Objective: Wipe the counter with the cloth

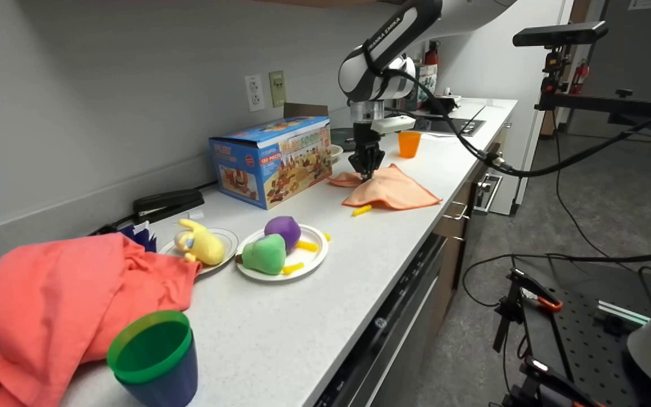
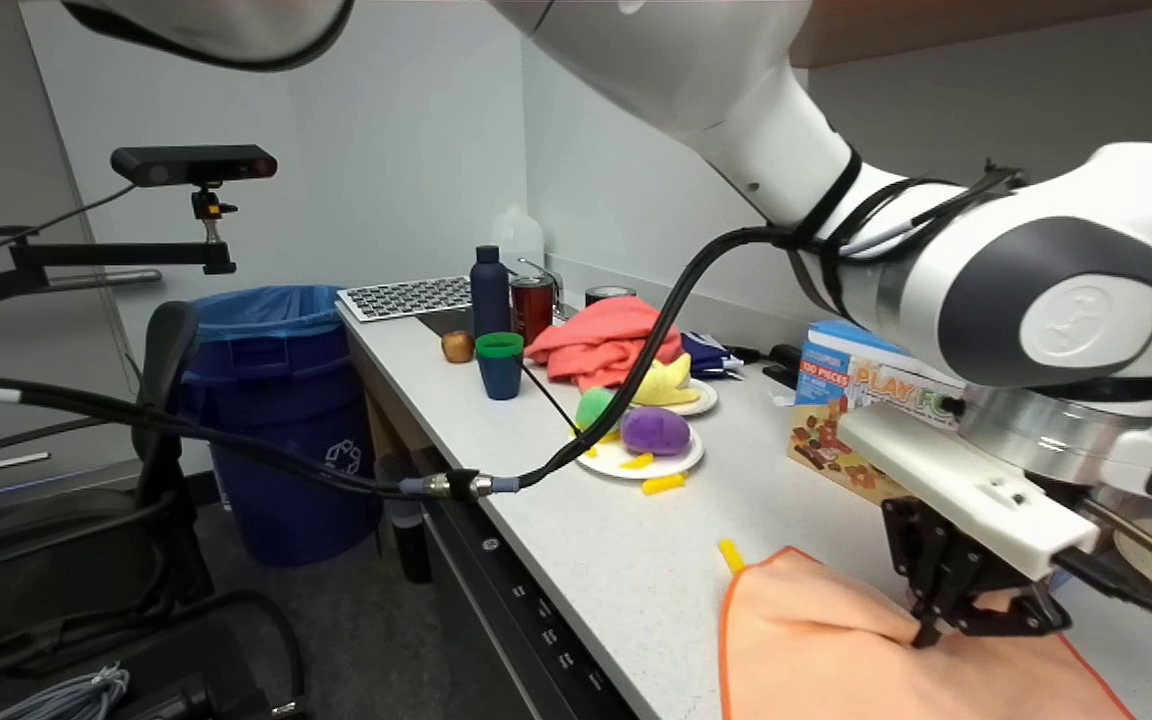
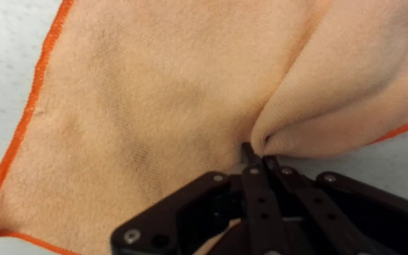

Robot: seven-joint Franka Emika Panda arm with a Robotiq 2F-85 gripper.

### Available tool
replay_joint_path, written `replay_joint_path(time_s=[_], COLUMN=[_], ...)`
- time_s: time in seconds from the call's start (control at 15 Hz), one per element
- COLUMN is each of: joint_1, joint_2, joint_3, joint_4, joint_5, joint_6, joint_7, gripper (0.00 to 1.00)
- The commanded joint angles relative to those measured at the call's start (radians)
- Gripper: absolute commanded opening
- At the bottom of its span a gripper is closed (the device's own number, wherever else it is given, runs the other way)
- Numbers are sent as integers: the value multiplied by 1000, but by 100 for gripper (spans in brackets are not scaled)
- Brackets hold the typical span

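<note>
In an exterior view: raised over the counter [image 1: 257,339], facing along it and slightly down; wall [image 1: 122,113] left, floor [image 1: 625,186] right, cup stack [image 1: 159,370] near, orange cup [image 1: 409,144] far. In an exterior view: reversed heading, from the peach cloth [image 2: 836,650] end; wall right, Franka arm [image 2: 696,70] near and large, blue recycling bin [image 2: 286,405] far left. Both exterior views share play-food box [image 1: 300,163], coral cloth [image 1: 77,294], counter. Wrist view: very close, facing down on peach cloth, gripper [image 3: 259,156] near. All three share that cloth.

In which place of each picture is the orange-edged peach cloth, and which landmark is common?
In an exterior view: peach cloth, just right of centre.
In an exterior view: peach cloth, lower right.
In the wrist view: peach cloth, across most of it.
Shared landmark: gripper, touching the peach cloth in all three.
</note>
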Motion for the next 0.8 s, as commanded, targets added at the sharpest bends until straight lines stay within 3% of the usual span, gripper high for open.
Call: replay_joint_path(time_s=[0.0,0.27,0.73], joint_1=[-50,-90,-46], joint_2=[22,17,-47], joint_3=[-43,-59,46], joint_4=[-28,-31,-105], joint_5=[-25,-14,15], joint_6=[49,38,10], joint_7=[27,29,-66], gripper=[1,1,1])
